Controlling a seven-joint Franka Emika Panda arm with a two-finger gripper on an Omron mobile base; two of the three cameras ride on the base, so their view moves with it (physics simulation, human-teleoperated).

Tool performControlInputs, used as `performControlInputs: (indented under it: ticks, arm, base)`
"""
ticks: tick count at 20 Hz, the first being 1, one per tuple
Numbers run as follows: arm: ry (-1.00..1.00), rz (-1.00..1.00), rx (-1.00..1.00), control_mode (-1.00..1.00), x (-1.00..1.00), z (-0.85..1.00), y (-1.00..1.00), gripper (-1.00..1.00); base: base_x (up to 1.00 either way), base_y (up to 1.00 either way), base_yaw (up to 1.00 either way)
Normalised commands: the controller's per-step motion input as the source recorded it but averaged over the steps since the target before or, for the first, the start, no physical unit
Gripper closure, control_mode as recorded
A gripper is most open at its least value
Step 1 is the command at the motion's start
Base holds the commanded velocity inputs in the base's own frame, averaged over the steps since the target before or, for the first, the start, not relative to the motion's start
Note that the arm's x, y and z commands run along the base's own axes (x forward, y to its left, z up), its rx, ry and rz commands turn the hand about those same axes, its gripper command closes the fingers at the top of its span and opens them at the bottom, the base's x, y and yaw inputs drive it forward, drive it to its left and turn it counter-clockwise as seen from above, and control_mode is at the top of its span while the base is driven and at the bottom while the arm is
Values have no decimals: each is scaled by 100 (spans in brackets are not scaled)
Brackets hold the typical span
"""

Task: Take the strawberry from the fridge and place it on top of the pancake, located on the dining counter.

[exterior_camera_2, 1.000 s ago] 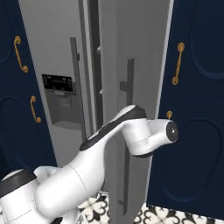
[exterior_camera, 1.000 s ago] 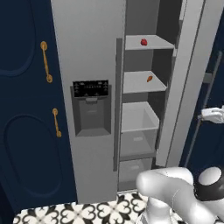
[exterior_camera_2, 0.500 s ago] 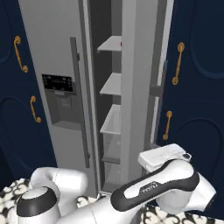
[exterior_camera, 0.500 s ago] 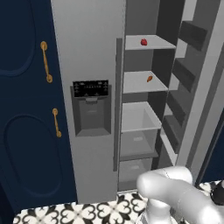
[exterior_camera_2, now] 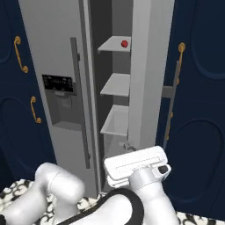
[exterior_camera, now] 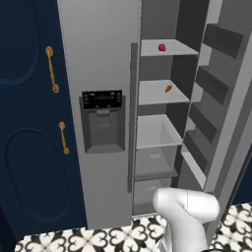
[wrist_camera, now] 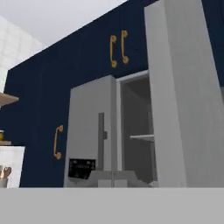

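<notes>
The strawberry is a tiny red berry on the top shelf of the fridge. The fridge's right door stands swung wide open. My gripper hangs low in front of the open compartment, well below the berry, pointing at the fridge. It is shut with nothing in it. The pancake and the dining counter are out of view.
A small orange item lies on the second shelf. Clear drawers fill the lower compartment. Door bins line the open door. Navy cabinets with brass handles flank the fridge. The floor is patterned tile.
The fridge's right door has swung from partly open to wide open. My hand has left the door edge and dropped low, and the jaws have closed empty.
</notes>
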Motion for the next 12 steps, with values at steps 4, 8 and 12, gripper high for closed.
performControlInputs:
  ticks: [4,8,12]
  arm:
    - [14,-29,-4,-100,-7,56,100,100]
    - [69,-21,-32,-100,0,65,95,100]
    - [82,-25,-33,-100,-1,47,74,100]
  base:
    - [0,0,0]
    - [0,0,0]
    - [0,0,0]
